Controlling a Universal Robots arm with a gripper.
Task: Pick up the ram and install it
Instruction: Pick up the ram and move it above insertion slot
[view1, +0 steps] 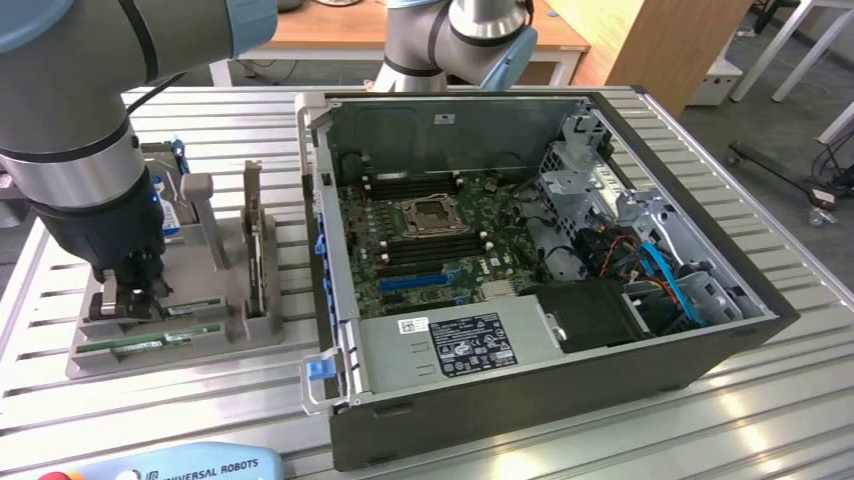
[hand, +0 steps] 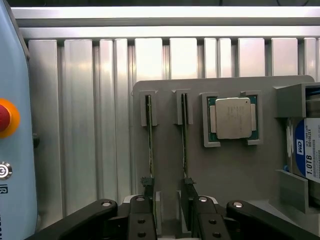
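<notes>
Thin green ram (hand: 184, 145) stands on edge in a slot of the matte grey plastic holder (hand: 230, 170), beside a twin stick (hand: 150, 140). Black gripper (hand: 167, 192), fingers spread apart, hangs over the holder at both sticks' ends.

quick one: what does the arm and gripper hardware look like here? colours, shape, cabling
The arm is built of silver-grey tubular links with light blue joint caps. A black cable runs down its side, and the wrist end is a black housing. The gripper is black, with two fingers driven by bar linkages on silver pivot pins.
</notes>
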